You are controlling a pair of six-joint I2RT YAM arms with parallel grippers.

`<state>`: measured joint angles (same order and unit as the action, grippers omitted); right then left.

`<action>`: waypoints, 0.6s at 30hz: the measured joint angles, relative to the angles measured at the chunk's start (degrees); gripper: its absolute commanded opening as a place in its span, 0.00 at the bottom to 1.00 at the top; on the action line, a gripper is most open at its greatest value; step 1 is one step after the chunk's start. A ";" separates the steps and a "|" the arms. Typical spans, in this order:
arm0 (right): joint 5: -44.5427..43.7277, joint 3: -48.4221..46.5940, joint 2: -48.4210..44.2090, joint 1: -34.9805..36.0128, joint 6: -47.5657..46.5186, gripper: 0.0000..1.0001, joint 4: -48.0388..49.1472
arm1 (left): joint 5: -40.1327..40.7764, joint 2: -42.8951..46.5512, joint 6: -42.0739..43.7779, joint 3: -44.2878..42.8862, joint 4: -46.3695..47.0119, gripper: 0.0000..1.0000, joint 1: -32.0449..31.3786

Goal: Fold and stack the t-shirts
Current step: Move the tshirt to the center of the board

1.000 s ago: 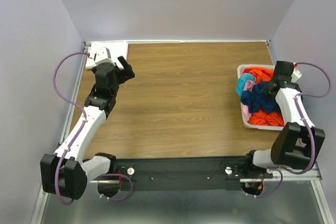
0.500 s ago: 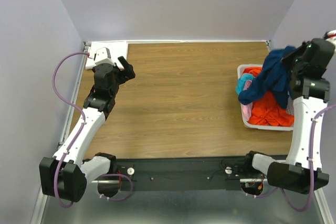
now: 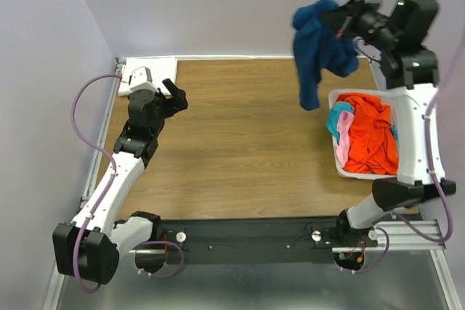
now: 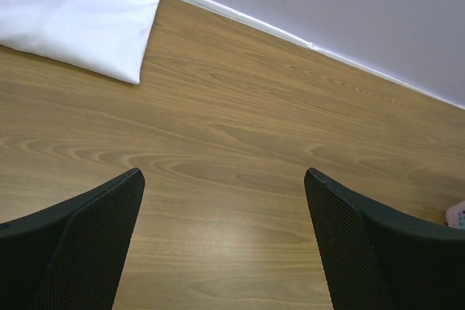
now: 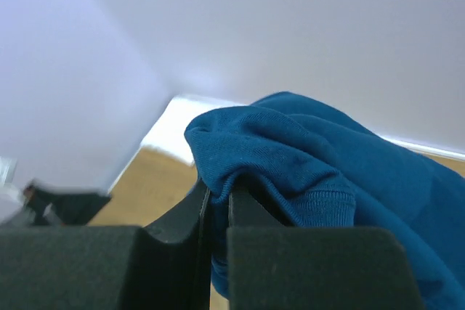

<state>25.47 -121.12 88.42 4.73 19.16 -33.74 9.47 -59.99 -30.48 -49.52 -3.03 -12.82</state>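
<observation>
Right gripper [image 5: 219,205] clamped on blue t-shirt [image 3: 320,49], raised above white basket [image 3: 363,176].
Blue t-shirt hangs bunched from the pinched fingers, off the basket's back-left corner, clear of it. Basket holds orange shirt [image 3: 374,136], teal shirt [image 3: 338,117], pink shirt [image 3: 341,152]. Left gripper [image 4: 225,245] spread wide, empty, far left of basket, near folded white shirt [image 4: 73,16] on table [image 3: 247,150].

A folded t-shirt [image 3: 158,70] lies in the far left corner of the table [image 3: 247,143], with the left end effector [image 3: 176,96] just before it. A basket [image 3: 363,176] at the right edge holds a heap of t-shirts [image 3: 370,139]. Over the far right part, a hanging t-shirt [image 3: 320,49] is pinched in the right end effector [image 3: 347,23].
</observation>
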 measured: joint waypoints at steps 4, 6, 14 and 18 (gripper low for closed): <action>5.05 -0.46 4.55 9.33 -4.76 0.04 -0.66 | 0.79 1.97 -3.13 1.25 -1.27 0.98 0.00; 7.56 2.14 5.49 12.13 -8.04 0.06 -0.96 | 1.97 4.68 -5.09 2.78 -2.29 0.98 0.00; 2.32 19.80 8.85 13.18 -19.10 1.00 -3.34 | 4.26 9.22 -8.94 5.01 -3.98 0.98 0.07; -5.70 28.83 10.34 13.18 -19.32 1.00 -3.43 | 4.07 4.74 -9.49 5.03 -4.44 0.98 0.07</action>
<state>19.77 -92.29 98.76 17.91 -0.16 -37.17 13.54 -55.24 -39.97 -44.49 -7.46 -12.75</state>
